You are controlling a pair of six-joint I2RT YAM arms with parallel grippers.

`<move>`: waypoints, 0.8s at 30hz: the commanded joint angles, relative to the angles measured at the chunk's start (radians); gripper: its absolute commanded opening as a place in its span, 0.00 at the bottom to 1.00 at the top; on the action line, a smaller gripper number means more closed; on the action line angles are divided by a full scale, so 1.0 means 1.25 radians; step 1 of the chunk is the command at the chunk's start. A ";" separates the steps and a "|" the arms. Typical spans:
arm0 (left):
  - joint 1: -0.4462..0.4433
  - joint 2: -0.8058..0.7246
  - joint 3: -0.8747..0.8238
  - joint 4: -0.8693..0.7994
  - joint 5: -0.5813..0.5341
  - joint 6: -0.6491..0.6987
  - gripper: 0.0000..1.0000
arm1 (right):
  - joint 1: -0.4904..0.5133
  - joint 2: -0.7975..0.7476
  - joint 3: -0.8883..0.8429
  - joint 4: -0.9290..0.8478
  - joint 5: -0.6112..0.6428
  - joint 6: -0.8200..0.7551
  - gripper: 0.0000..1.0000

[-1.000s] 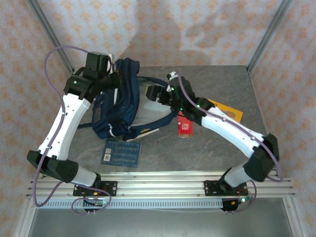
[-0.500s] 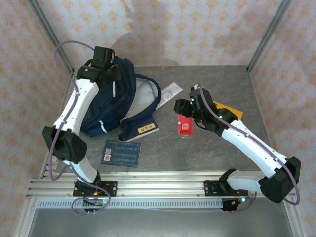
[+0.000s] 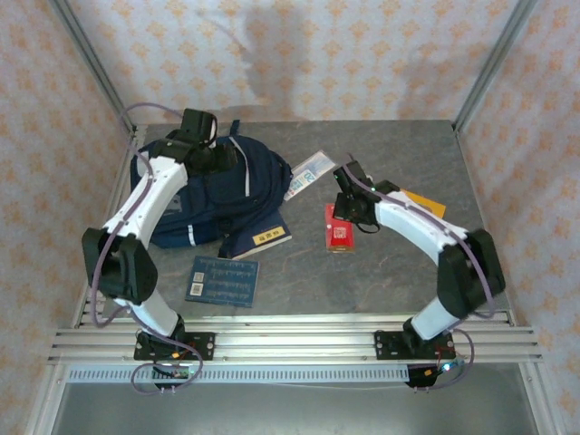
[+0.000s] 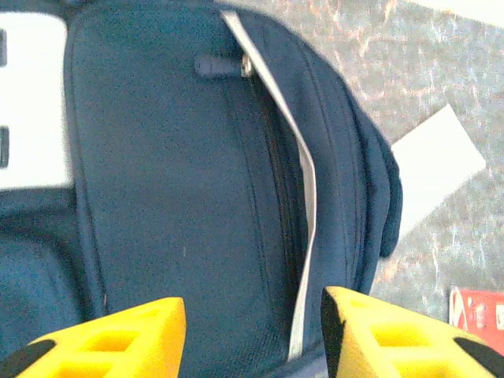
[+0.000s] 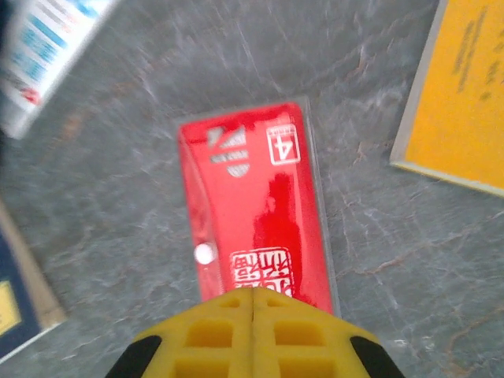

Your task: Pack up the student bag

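The student bag (image 3: pixel 213 204), navy with grey stripes, lies flat at the table's back left. My left gripper (image 3: pixel 234 161) hovers over its upper part. In the left wrist view its yellow fingers (image 4: pixel 118 339) stand apart above the bag's fabric (image 4: pixel 173 197) and zip line, with nothing between them; the left gripper (image 4: pixel 252 339) is open. My right gripper (image 3: pixel 344 216) is over a red packet (image 3: pixel 340 234) lying mid-table. Seen from the right wrist, the right gripper (image 5: pixel 253 303) has its fingers pressed together just above the red packet (image 5: pixel 252 213) and holds nothing.
A white and blue leaflet (image 3: pixel 308 172) lies right of the bag. An orange book (image 3: pixel 424 203) sits at the right. A navy booklet with a yellow label (image 3: pixel 261 237) and a blue card (image 3: pixel 223 279) lie in front of the bag. Metal frame posts stand at the back corners.
The bag has gone from lifted and bunched to lying flat. My left gripper has opened over it. My right gripper drew back right, moved over the red packet and shut.
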 commanded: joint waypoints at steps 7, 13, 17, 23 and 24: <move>-0.168 -0.244 -0.227 0.029 0.013 -0.066 0.51 | -0.044 0.250 0.081 0.000 -0.070 0.051 0.00; -0.263 -0.337 -0.401 0.077 0.044 -0.178 0.51 | -0.043 0.229 -0.006 0.027 -0.130 0.060 0.00; -0.305 -0.328 -0.469 0.122 0.069 -0.220 0.50 | -0.021 0.171 -0.097 0.056 -0.195 0.084 0.00; -0.359 -0.218 -0.484 0.214 0.126 -0.264 0.50 | 0.043 0.031 -0.208 0.066 -0.234 0.118 0.00; -0.363 -0.192 -0.481 0.226 0.140 -0.270 0.50 | 0.054 0.009 -0.223 0.068 -0.244 0.124 0.00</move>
